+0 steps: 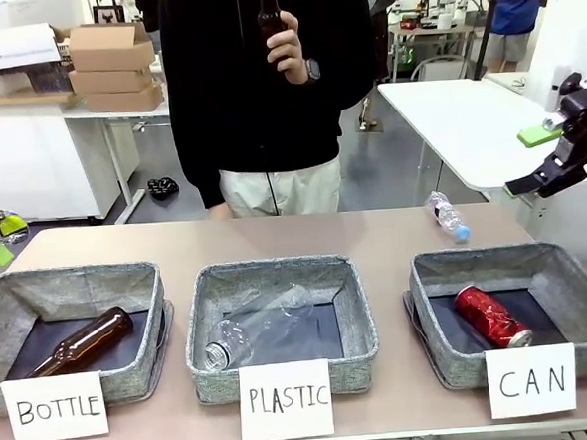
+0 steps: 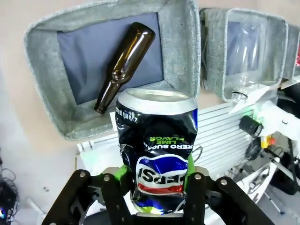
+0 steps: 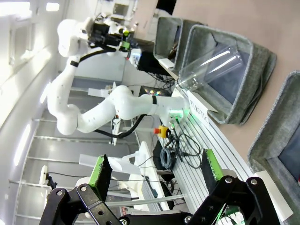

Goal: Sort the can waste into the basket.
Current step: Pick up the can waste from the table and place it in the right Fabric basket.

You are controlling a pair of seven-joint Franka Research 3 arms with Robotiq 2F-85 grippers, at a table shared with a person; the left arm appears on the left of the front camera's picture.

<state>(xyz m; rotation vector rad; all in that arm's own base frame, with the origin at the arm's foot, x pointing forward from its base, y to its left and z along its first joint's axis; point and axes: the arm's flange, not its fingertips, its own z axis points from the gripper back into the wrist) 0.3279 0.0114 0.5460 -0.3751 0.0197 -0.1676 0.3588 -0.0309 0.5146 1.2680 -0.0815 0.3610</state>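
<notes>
Dark crushed can [image 2: 157, 159], square woven-fabric basket [image 1: 481, 268]

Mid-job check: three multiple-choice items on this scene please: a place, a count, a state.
1. The red metal can lies in: A) the bin signed BOTTLE B) the bin signed PLASTIC C) the grey woven bin signed CAN
2. Grey woven bins in the row: A) two B) three C) four
3. The left claw is: A) open B) shut on the crushed dark can C) shut on nothing
C: it rests on that bin's dark floor. B: one behind each paper sign. B: green pads pinch its sides.
</notes>
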